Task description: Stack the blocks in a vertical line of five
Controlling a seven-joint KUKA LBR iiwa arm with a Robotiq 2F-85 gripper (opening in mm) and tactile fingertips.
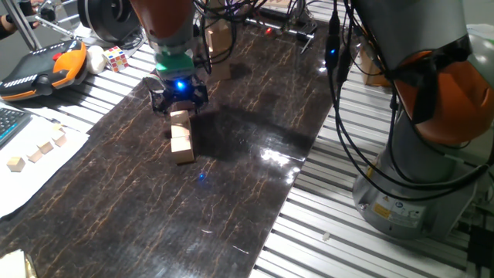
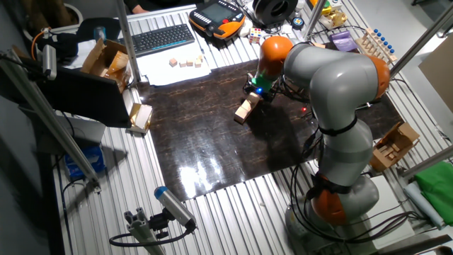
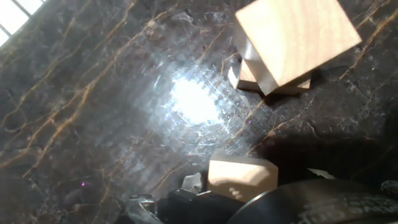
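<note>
Gripper directly above stacked blocks near the mat's far-left edge; finger spread wide.

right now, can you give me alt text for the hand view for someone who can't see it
Looking down from the hand, a stack of pale wooden blocks rises toward the camera at upper right from a dark marble-patterned table. Another wooden block sits at the bottom edge beside the gripper's dark body, and a bright glare marks the table's centre.

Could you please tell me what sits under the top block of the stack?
Under the top block, more pale blocks are stacked; the hand view shows only slivers of them. Their count is unclear.
</note>
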